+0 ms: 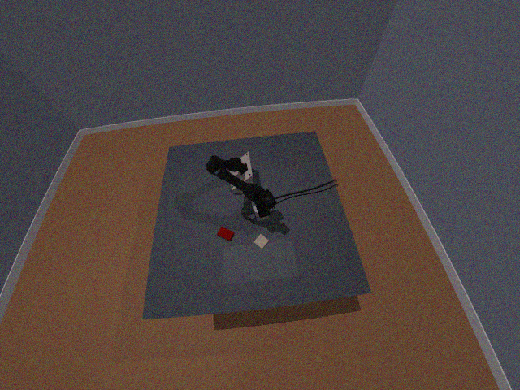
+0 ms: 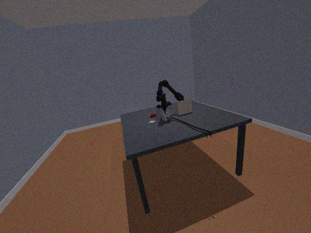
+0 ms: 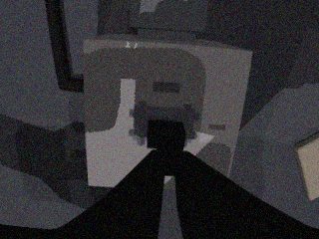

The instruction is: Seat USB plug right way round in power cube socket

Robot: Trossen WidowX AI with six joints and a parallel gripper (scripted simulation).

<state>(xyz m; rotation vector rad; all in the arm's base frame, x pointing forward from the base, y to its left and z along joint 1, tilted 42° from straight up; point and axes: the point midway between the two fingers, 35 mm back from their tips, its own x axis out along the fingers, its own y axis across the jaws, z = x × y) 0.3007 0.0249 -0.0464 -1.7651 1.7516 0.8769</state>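
The power cube (image 2: 164,117) (image 3: 226,85) stands on the table, pale grey, its top filling the middle of the wrist view under patchy shadow. A dark slot (image 3: 165,87) shows on its top, and a smaller slot (image 3: 216,127) lies to the right. The USB plug (image 3: 166,133) is a black block over the cube top, at my fingertips. My gripper (image 3: 168,161) (image 2: 165,112) points down over the cube, its fingers nearly together and shut on the plug. The plug's lower end and its socket are hidden, so its depth and which way round it is cannot be told.
Two black cables (image 1: 306,192) (image 2: 190,124) run from the cube over the table edge. A cream tile (image 1: 261,241) (image 2: 151,122) (image 3: 311,169) and a red block (image 1: 226,233) (image 2: 152,115) lie nearby. A pale box (image 2: 185,107) stands near the arm's base.
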